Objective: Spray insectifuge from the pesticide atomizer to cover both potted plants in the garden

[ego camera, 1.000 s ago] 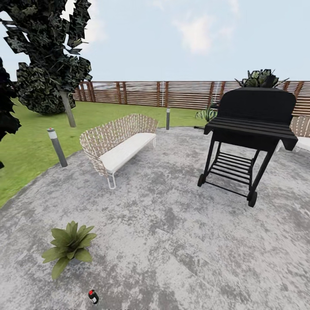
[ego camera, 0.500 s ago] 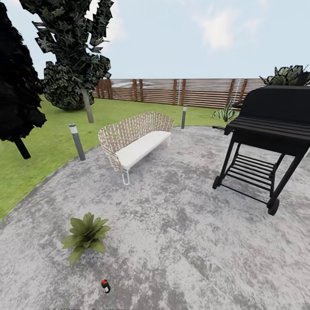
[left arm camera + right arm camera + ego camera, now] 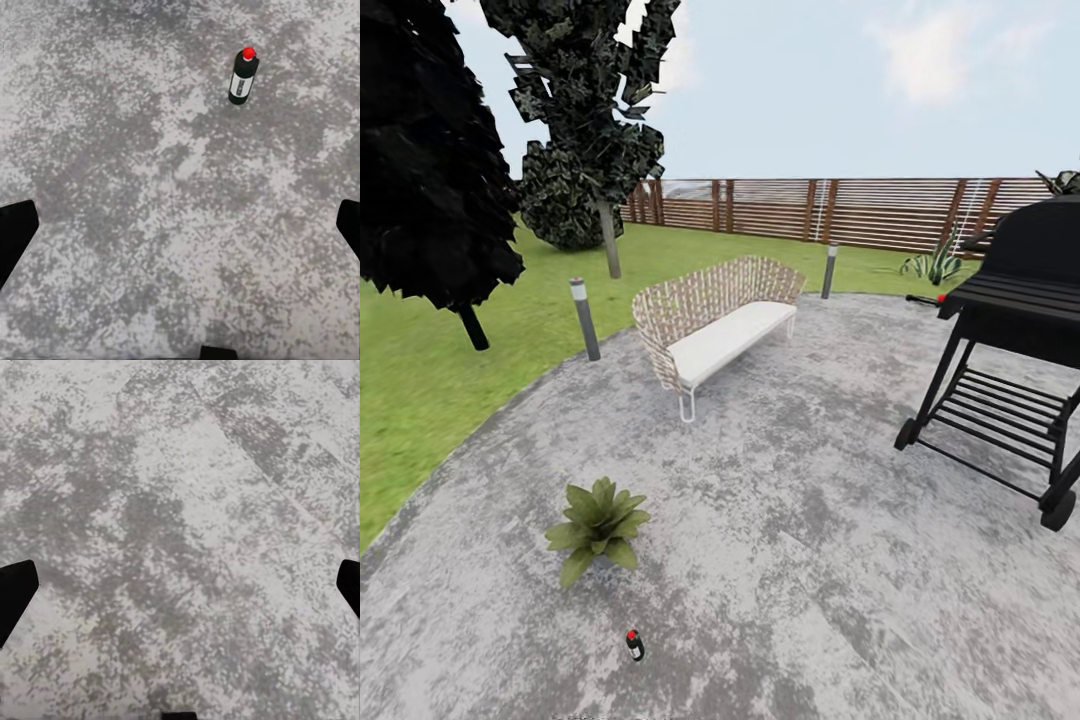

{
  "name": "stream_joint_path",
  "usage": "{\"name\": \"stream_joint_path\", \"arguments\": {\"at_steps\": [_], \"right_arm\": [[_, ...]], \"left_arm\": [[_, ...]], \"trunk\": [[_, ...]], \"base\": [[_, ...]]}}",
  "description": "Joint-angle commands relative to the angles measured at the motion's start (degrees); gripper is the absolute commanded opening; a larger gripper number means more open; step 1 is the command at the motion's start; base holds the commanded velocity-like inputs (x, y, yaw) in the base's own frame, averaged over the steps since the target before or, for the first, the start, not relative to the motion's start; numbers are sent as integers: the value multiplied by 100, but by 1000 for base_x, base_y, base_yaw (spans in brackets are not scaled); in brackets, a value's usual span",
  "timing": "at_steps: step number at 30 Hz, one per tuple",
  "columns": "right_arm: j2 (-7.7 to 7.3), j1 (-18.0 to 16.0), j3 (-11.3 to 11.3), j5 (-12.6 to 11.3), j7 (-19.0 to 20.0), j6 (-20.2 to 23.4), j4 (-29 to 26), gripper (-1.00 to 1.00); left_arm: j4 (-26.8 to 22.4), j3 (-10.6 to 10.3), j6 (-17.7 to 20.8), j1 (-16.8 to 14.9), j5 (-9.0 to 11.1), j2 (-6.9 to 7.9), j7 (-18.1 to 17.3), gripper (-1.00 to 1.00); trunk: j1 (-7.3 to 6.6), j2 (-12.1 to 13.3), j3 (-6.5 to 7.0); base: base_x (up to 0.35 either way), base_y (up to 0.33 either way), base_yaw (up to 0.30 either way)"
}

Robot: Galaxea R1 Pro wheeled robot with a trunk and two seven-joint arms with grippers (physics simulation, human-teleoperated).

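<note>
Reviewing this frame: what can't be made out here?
- Pesticide atomizer: too small in the head view to read its label; the left wrist view is too coarse.
- Potted plant: pot hidden under its leaves.
- Grill: cut off by the head view's right edge.
- End effector fingers: just dark tips at frame edges.

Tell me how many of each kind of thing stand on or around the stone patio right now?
Spray bottles: 1, the pesticide atomizer
Potted plants: 1, the potted plant
Wicker sofas: 1, the wicker sofa
Grills: 1, the black grill
Bollard lamps: 2, near lamp, far lamp
Total: 6
</note>
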Motion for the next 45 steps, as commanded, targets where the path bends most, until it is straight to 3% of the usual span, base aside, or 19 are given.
{"name": "stream_joint_path", "arguments": {"at_steps": [1, 17, 45], "right_arm": [[-1, -1, -5, 1, -3, -47, 2, 100], [-2, -1, -15, -1, -3, -152, 12, 100], [-17, -1, -16, 6, 6, -144, 21, 100]], "left_arm": [[3, 7, -19, -5, 5, 15, -2, 100], [7, -10, -19, -5, -8, 49, -86, 100], [7, -10, -19, -5, 9, 44, -86, 100]], "trunk": [[-1, -2, -9], [-1, -2, -77], [-1, -2, -79]], "base": [[0, 0, 264], [0, 12, 251], [0, 299, 4]]}}
